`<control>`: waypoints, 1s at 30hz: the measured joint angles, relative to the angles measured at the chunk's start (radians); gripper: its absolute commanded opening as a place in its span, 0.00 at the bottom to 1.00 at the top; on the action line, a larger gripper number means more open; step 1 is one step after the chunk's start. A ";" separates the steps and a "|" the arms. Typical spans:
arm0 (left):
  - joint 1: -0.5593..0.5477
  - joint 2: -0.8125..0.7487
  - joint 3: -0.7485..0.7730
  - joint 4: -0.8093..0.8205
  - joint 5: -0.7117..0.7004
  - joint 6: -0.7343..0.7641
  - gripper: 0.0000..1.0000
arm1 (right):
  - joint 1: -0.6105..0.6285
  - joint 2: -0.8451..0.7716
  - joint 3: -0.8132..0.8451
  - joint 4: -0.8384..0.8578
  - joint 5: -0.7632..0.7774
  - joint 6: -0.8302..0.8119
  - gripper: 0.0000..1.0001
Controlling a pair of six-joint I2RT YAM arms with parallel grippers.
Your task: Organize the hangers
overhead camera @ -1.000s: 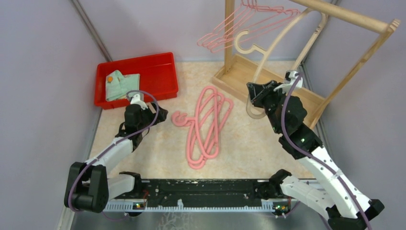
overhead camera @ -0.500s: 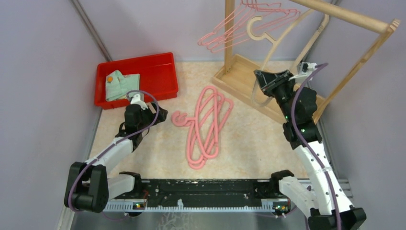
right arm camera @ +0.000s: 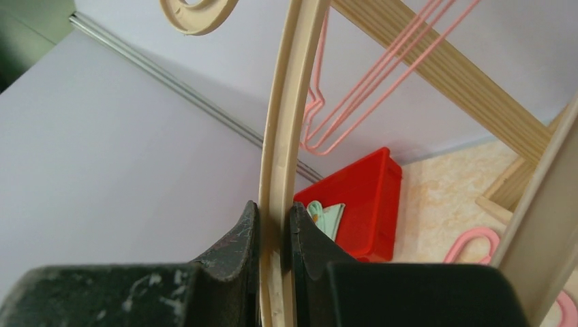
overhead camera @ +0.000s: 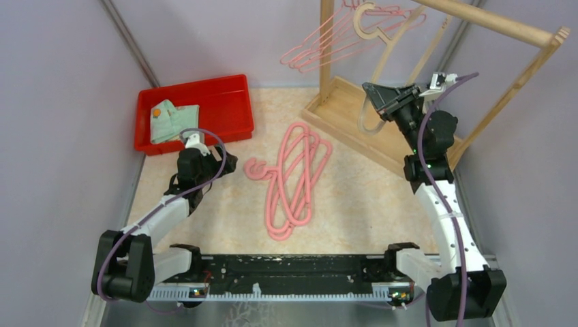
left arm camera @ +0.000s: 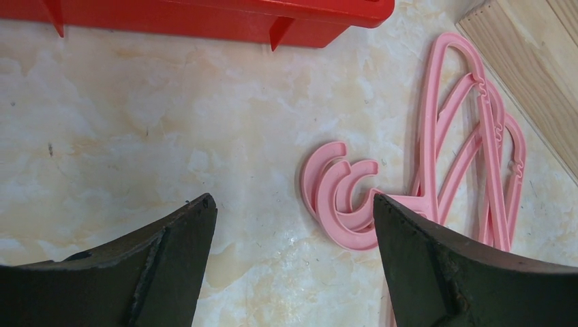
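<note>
**Hanger sorting partly done; one hanger in transit**

Several hung pink hangers (overhead camera: 320,48) are on the wooden rack (overhead camera: 497,24). A pile of pink hangers (overhead camera: 296,180) lies on the table (overhead camera: 354,204), not yet dealt with. The right gripper (right arm camera: 274,218) pinches the beige hanger (right arm camera: 283,129), whose hook is apparently not yet on the rail. The left gripper (left arm camera: 293,218) is spread, idle near the pile's hooks. Since the earlier frame the right arm has raised the beige hanger, while the left arm is unchanged.

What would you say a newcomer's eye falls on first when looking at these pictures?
Probably the right gripper, held high and clamped on a beige hanger whose hook is up near the top of the wooden rack. Next come the pile of pink hangers lying mid-table and the red tray at the far left.
</note>
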 measured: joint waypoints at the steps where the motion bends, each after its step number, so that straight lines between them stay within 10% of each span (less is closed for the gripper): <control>1: 0.000 0.000 0.000 0.000 -0.002 0.001 0.90 | -0.003 0.007 0.007 0.017 -0.007 0.004 0.00; 30: 0.000 0.069 0.000 0.005 -0.016 0.026 0.90 | -0.117 0.352 0.054 0.545 -0.003 0.263 0.00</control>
